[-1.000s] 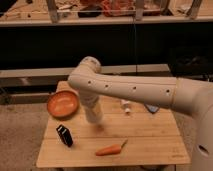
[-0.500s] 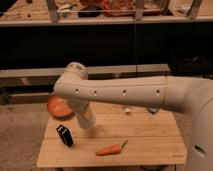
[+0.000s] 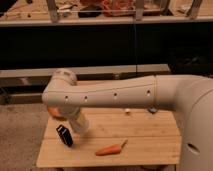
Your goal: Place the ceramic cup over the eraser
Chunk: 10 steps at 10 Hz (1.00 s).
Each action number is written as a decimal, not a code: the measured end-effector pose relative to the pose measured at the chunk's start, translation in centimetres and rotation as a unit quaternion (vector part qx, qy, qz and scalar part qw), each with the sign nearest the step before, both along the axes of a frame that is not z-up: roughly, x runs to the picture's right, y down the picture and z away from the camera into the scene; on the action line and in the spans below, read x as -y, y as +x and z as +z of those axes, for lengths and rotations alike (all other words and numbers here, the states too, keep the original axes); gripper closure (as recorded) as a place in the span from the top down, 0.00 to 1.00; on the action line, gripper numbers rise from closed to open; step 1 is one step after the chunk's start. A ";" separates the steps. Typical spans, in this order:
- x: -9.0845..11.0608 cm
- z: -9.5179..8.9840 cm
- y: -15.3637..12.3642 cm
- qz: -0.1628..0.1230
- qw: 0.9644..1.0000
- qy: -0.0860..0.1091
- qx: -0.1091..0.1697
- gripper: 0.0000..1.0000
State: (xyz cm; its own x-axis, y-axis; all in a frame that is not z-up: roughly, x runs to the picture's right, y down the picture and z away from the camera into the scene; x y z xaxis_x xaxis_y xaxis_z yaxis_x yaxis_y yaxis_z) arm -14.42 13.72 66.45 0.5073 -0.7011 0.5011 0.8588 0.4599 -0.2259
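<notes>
Camera view, note one — Op: my pincer (image 3: pixel 80 125) sits low under the elbow, well above the table (image 3: pixel 150 142), near the left end. Whether it is spread or pressed together, I cannot tell; the forearm (image 3: pixel 107 96) crosses in front and the tip reads only as a pale stub.

Spotter: And the ceramic cup?

Op: I can't separate it from that pale stub. It may be carried there, mouth down; I won't claim it.

Spotter: Eraser?

Op: The eraser (image 3: pixel 64 135) is a small black block, tilted, just beside the pincer on its left, near the table's front-left area. An orange bowl (image 3: pixel 56 113) peeks out behind the arm, and a carrot (image 3: pixel 110 149) lies further right along the front edge, well apart from the eraser.

Spotter: How would you run the step?

Op: Judging only from this: centre over the eraser first, keep the cup's mouth level, descend straight and slowly. The block is tilted, so a rim catching its raised corner could kick it sideways. Release only once the rim rests flat on the table all round.
</notes>
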 end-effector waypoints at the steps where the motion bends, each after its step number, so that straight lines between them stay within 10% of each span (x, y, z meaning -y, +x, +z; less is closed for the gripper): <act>1: 0.6 0.4 0.9 0.018 1.000 -0.008 0.003 0.01; 5: 4.2 2.6 3.0 0.050 0.998 -0.027 0.014 0.01; 10: 3.7 -0.2 2.2 0.024 0.998 -0.043 0.032 0.01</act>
